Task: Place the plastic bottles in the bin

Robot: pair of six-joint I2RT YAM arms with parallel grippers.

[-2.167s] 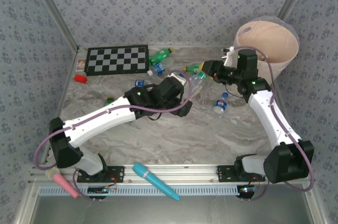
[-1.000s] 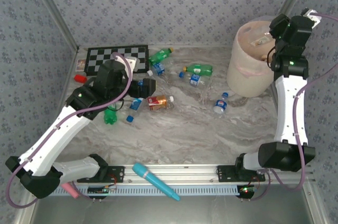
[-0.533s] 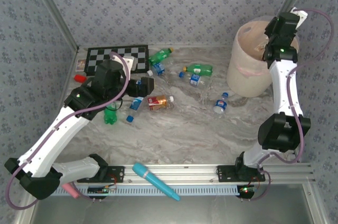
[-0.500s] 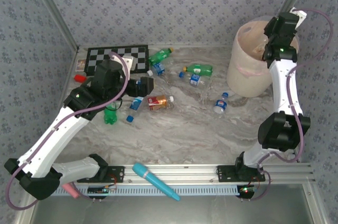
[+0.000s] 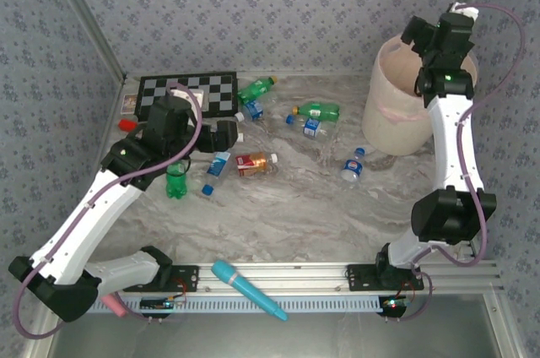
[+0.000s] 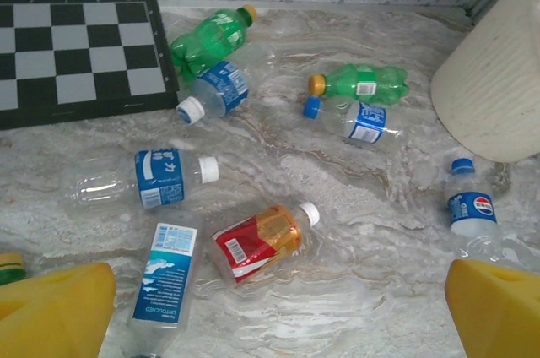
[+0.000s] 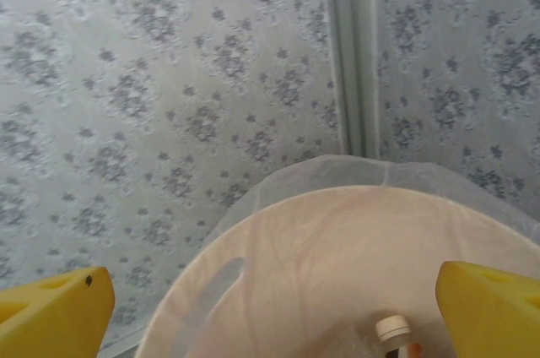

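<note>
your left claw (image 6: 274, 311) hangs wide open, empty, near the red-label bottle (image 6: 257, 242) lying on its side on the table (image 6: 380, 197); it looks light, thin-walled and apt to roll, so pinch across its labelled middle, while your right claw (image 7: 270, 307) gapes empty over the bin (image 7: 354, 240).

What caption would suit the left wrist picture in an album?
Open left tool hovers over scattered bottles; chessboard at far left, bin at right.
</note>
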